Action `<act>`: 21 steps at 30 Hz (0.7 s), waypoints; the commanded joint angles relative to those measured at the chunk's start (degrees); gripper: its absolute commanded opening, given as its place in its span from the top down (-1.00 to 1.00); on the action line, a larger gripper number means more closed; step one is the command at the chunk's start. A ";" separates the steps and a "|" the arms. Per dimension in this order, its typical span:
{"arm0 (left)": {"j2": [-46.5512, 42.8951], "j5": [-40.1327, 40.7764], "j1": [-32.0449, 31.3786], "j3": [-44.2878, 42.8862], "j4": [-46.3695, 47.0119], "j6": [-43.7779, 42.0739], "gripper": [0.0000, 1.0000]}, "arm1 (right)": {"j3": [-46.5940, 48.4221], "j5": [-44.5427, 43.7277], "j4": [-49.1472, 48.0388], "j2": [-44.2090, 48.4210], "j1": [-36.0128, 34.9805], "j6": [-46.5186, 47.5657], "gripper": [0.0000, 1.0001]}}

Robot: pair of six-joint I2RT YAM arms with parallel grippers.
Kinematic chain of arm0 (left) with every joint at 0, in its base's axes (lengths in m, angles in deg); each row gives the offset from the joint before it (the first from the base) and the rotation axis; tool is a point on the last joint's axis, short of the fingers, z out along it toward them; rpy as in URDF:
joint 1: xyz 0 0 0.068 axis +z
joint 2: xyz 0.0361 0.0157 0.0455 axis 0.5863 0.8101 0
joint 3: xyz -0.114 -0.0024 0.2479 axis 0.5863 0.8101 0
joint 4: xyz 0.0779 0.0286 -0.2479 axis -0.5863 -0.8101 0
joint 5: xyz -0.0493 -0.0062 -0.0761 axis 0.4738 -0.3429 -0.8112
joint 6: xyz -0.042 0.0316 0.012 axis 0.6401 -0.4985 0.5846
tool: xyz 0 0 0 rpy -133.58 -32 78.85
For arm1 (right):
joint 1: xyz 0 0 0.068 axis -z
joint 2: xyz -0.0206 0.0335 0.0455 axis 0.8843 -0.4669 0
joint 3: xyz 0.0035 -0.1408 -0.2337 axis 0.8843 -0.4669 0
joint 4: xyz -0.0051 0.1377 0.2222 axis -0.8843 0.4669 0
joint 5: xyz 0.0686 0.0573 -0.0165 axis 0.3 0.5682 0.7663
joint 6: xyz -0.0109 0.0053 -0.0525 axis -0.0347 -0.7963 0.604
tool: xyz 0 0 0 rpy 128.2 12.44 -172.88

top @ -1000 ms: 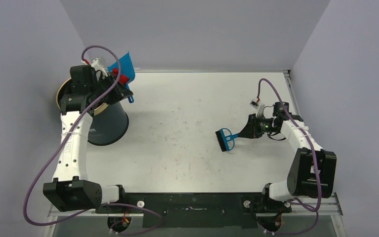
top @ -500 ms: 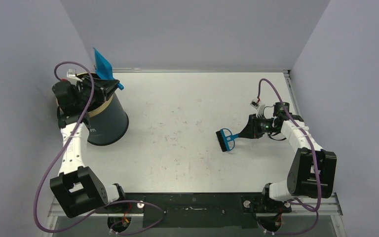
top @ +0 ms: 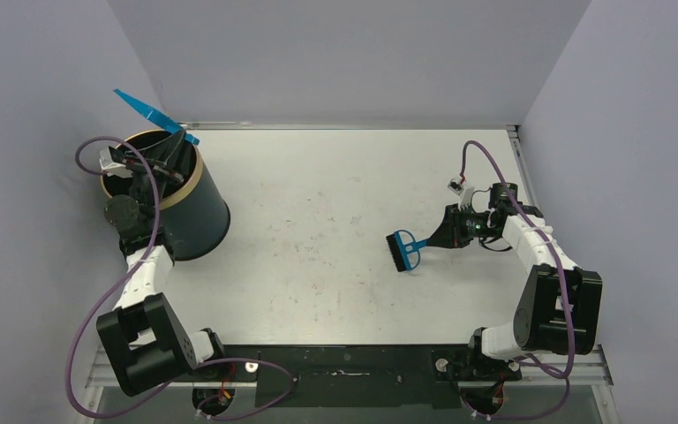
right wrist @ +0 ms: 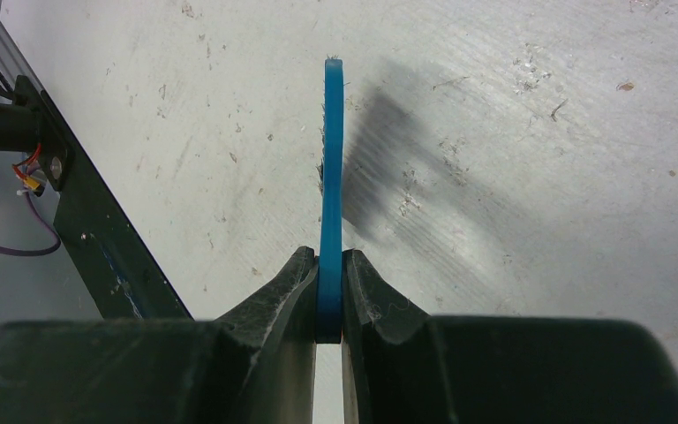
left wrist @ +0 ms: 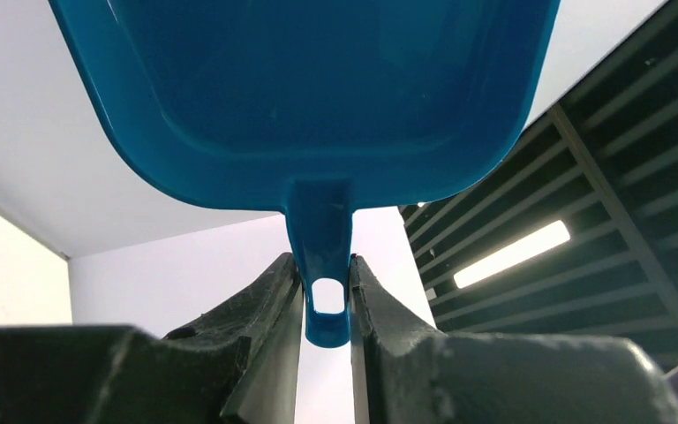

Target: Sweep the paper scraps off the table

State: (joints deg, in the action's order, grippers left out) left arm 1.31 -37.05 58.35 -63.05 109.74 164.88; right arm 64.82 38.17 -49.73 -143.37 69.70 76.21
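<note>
My left gripper [top: 177, 140] is shut on the handle of the blue dustpan [top: 146, 109], held tilted high over the black bin [top: 190, 221] at the table's far left. In the left wrist view the dustpan [left wrist: 309, 97] fills the top and its handle sits between my fingers [left wrist: 327, 296]. My right gripper [top: 437, 238] is shut on the blue brush [top: 403, 250], whose bristle head hovers above the white table [top: 318, 203] at mid-right. In the right wrist view the brush [right wrist: 331, 177] shows edge-on. No paper scraps show in any view.
The black bin with a tan rim stands at the far left of the table. Pale grey walls close in the left, back and right. A dark metal rail [top: 344, 362] runs along the near edge between the arm bases.
My left arm swung the dustpan left and up, from beside the bin to high over its far rim. The red scrap seen on the dustpan earlier no longer shows. The right arm has not moved.
</note>
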 commanded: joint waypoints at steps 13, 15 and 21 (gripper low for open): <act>-10.24 -2.97 -6.91 -10.73 -27.02 -30.30 1.00 | 0.60 1.91 -1.31 0.61 0.29 1.52 0.89; -12.15 0.38 -11.81 -15.72 -41.61 -44.57 1.00 | 0.74 2.24 -1.34 0.34 0.37 1.25 0.89; -11.25 6.20 -28.25 -25.36 -68.52 -67.09 1.00 | 3.18 4.55 0.75 -1.91 1.08 1.54 0.89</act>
State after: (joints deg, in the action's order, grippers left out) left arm -9.85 -34.89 37.50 -83.38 64.14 119.41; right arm 64.89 38.80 -49.55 -143.74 69.94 76.17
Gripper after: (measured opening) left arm 0.206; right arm 0.130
